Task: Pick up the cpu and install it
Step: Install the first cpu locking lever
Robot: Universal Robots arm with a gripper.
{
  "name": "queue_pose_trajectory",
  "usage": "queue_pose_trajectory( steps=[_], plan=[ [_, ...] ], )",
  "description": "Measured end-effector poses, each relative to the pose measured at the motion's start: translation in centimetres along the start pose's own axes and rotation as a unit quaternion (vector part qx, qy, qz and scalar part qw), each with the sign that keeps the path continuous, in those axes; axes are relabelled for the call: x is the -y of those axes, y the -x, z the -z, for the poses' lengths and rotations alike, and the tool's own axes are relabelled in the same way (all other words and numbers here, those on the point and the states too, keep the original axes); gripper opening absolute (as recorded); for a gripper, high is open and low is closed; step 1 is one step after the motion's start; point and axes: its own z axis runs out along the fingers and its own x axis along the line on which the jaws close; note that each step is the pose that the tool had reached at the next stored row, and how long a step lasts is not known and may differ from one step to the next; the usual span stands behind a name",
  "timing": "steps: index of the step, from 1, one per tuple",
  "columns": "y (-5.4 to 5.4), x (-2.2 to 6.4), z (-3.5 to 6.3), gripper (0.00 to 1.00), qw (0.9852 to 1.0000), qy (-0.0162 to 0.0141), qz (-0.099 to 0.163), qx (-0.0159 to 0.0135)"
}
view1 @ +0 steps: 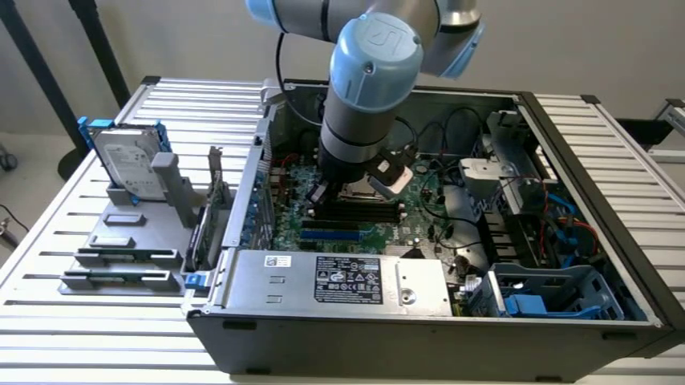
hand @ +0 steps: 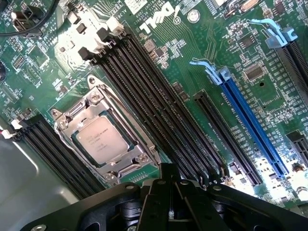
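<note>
Wrist view, DELL lettering (hand: pixel 161 16) on motherboard (hand: pixel 211 38), cpu (hand: pixel 102 139) seated in socket, gripper (hand: pixel 169 192) clenched, empty.

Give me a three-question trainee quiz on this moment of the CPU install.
1. True or false: the cpu lies in its socket on the motherboard.
2. The gripper is: A) shut and holding nothing visible, B) shut on the cpu, C) wide open.
3. Fill in: in the exterior view, the hard drive with its blue bracket stands outside the computer case, toward that view's ____.

Key: 1 true; 2 A; 3 left.
</note>
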Motion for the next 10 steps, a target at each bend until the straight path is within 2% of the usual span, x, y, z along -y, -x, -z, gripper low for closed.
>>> queue_pose_trajectory(
  steps=[10],
  plan=[
    [-0.19,0.24,0.81,0.11,1.0,-0.0023,0.005,-0.0003]
  ],
)
